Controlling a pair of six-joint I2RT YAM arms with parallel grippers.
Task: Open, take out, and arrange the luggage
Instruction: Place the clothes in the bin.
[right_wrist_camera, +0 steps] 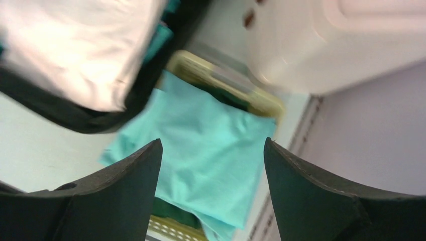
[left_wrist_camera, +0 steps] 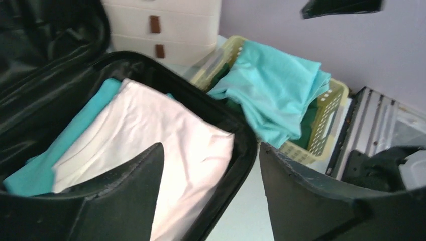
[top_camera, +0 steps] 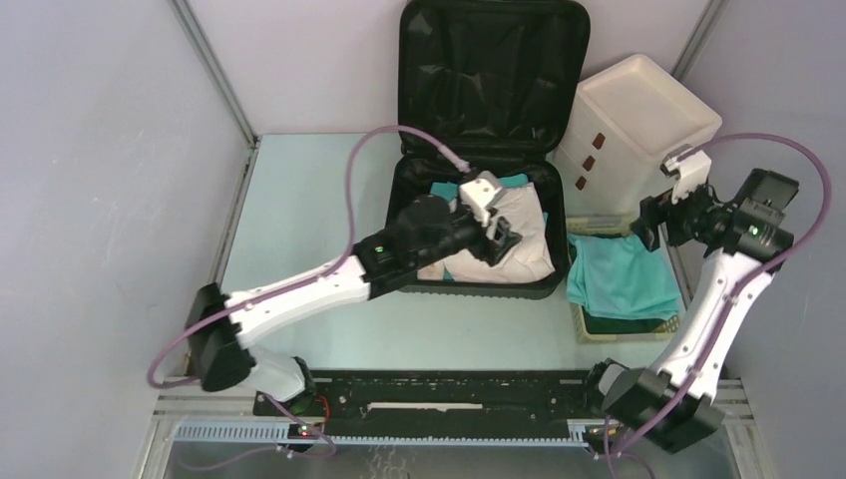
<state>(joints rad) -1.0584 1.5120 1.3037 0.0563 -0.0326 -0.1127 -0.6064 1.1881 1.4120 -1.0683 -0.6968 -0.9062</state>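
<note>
The luggage (top_camera: 477,284), a black hard-shell suitcase, lies open on the table with its lid (top_camera: 491,70) leaning on the back wall. Inside it a folded white cloth (top_camera: 524,239) rests on a teal cloth (top_camera: 515,182). My left gripper (top_camera: 505,240) hovers open over the white cloth (left_wrist_camera: 166,130), near the suitcase's right rim (left_wrist_camera: 243,138), with nothing between its fingers. My right gripper (top_camera: 648,224) is open above a teal cloth (right_wrist_camera: 211,125) that lies draped over the pale yellow basket (top_camera: 627,329). It holds nothing.
A white three-drawer box (top_camera: 629,125) stands behind the basket, at the suitcase's right. Dark green fabric (left_wrist_camera: 306,128) lies under the teal cloth in the basket (left_wrist_camera: 326,118). Walls close in on the table at left, back and right.
</note>
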